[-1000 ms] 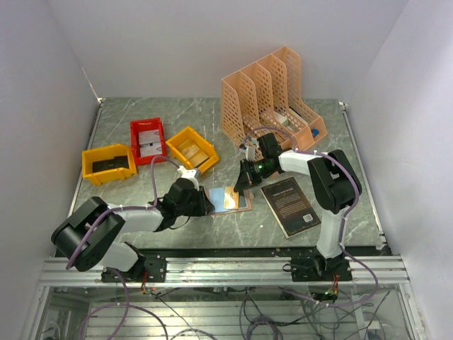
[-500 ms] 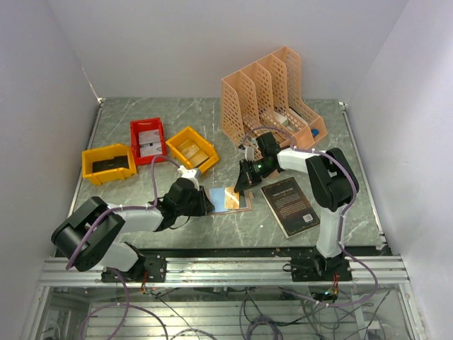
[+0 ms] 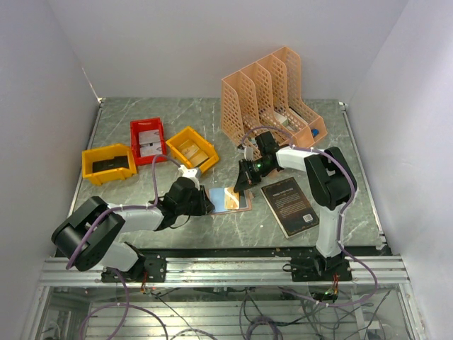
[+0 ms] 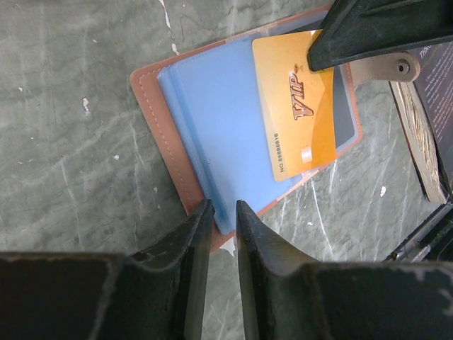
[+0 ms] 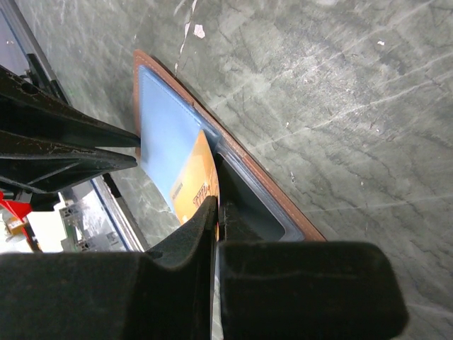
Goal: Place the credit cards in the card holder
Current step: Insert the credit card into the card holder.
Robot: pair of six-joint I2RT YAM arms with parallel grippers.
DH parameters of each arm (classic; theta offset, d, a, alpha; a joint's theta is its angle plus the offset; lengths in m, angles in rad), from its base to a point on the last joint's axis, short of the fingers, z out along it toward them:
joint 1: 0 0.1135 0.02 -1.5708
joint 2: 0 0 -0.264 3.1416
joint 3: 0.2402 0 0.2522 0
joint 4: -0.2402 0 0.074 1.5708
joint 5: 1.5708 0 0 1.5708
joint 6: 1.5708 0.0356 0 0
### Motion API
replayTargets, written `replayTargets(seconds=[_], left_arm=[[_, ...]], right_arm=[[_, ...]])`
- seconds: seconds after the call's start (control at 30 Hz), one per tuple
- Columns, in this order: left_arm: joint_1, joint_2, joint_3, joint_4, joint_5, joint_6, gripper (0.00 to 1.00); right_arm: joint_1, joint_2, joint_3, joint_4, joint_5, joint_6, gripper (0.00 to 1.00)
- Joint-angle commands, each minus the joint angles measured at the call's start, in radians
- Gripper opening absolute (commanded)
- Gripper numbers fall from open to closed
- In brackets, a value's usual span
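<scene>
The card holder [image 3: 219, 200] lies open on the table, salmon rim and pale blue sleeves up; it also shows in the left wrist view [image 4: 212, 106] and the right wrist view [image 5: 163, 127]. My right gripper [image 3: 244, 184] [image 5: 218, 212] is shut on an orange "VIP" credit card [image 4: 297, 106] [image 5: 192, 185] whose far end lies over the holder's right half. My left gripper [image 3: 207, 202] [image 4: 223, 212] is slightly open at the holder's near edge, at the blue sleeve. Other cards lie in the red bin [image 3: 147, 139] and the nearer yellow bin [image 3: 191, 147].
A black book [image 3: 290, 205] [image 4: 432, 106] lies just right of the holder. The peach lattice file organizer [image 3: 269, 99] stands behind the right arm. A second yellow bin [image 3: 107, 163] sits at the far left.
Almost nothing. My right gripper is still in place with the card; the left arm and the holder have not moved.
</scene>
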Motion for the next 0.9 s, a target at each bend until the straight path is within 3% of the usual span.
replayTargets(seconds=[0.0, 0.87], left_arm=[[0.006, 0.005, 0.025, -0.003, -0.035, 0.024, 0.32], [0.006, -0.004, 0.024, -0.002, -0.037, 0.03, 0.32]], right_arm=[[0.005, 0.036, 0.006, -0.047, 0.101, -0.032, 0.0], [0.012, 0.039, 0.05, -0.121, 0.157, -0.015, 0.0]])
